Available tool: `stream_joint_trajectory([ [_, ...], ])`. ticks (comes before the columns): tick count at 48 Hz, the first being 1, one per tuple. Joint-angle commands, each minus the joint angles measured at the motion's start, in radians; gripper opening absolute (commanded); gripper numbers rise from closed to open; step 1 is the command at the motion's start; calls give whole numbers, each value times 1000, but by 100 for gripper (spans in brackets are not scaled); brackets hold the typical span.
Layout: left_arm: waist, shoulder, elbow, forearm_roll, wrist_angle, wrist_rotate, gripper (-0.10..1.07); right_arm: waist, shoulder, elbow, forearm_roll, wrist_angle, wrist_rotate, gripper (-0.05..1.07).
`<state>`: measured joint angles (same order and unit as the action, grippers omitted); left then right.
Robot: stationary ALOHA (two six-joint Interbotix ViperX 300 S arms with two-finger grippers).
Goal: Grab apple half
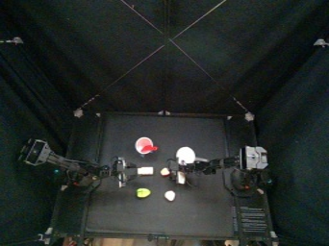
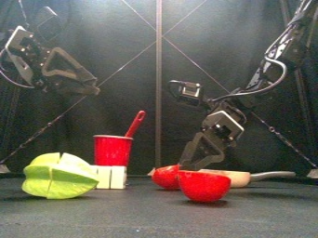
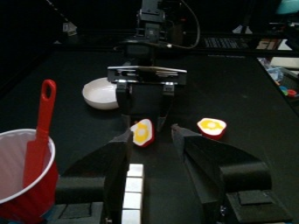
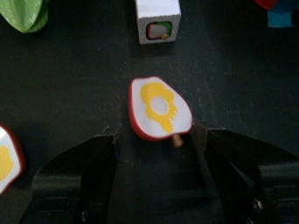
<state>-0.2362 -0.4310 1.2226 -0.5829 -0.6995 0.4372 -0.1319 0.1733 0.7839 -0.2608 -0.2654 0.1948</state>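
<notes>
One apple half (image 4: 158, 107) lies cut face up on the black table, its red skin rimming a yellow-white face. My right gripper (image 4: 162, 136) hangs over it, open wide, with a jaw on either side and neither touching it. The left wrist view shows the same apple half (image 3: 142, 131) under the right gripper (image 3: 146, 112). A second apple half (image 3: 212, 127) lies apart, off to one side. In the front view both halves (image 2: 203, 184) sit low in front of the right gripper (image 2: 205, 147). My left gripper (image 3: 152, 156) stands open and holds nothing.
A red cup (image 3: 21, 171) with a red spoon (image 3: 45, 109) stands at the left. White blocks (image 3: 135, 184) lie by the left gripper. A white bowl (image 3: 100, 93) sits further back, and a green wedge-shaped thing (image 2: 59, 175) lies near the front left.
</notes>
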Motion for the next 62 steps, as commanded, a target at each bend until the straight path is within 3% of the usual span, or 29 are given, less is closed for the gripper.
stream_joint_trajectory([
  [1, -2, 0, -18, 3, -5, 0, 80, -5, -15, -20, -6, 5, 0, 94],
  [37, -2, 2, -18, 3, -5, 0, 80, 3, 37, -98, -18, 8, 0, 94],
  [62, -2, 0, -17, 3, -5, 0, 80, 5, 46, -100, -34, 8, 3, 91],
])
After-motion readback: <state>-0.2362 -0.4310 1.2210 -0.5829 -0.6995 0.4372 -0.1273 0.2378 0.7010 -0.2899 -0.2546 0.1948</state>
